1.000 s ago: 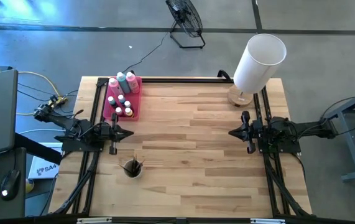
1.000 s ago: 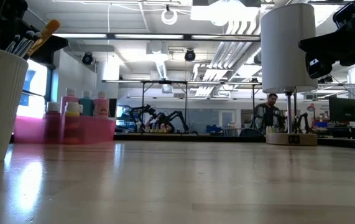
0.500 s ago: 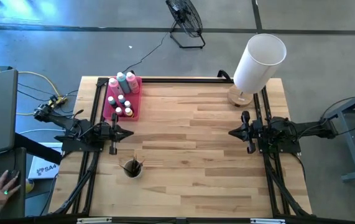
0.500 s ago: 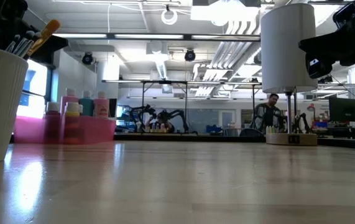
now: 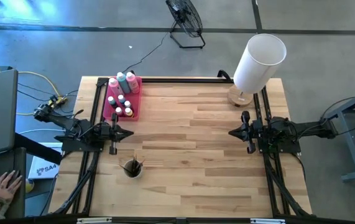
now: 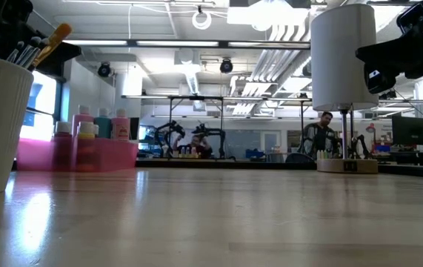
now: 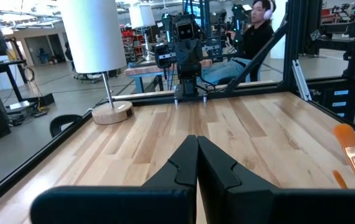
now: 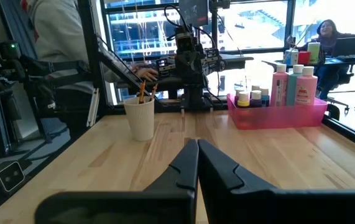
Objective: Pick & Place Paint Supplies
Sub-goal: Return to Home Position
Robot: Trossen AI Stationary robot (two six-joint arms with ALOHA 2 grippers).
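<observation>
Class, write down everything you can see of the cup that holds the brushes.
The cup is off-white and paper-like, with fine vertical ribs, and narrows toward its base. It stands upright on the wooden table, on the left arm's side, apart from the pink tray. Several brushes stand in it, leaning out past its rim, one with an orange handle. Only the table and the brushes touch it; the left tool is clear of it.
</observation>
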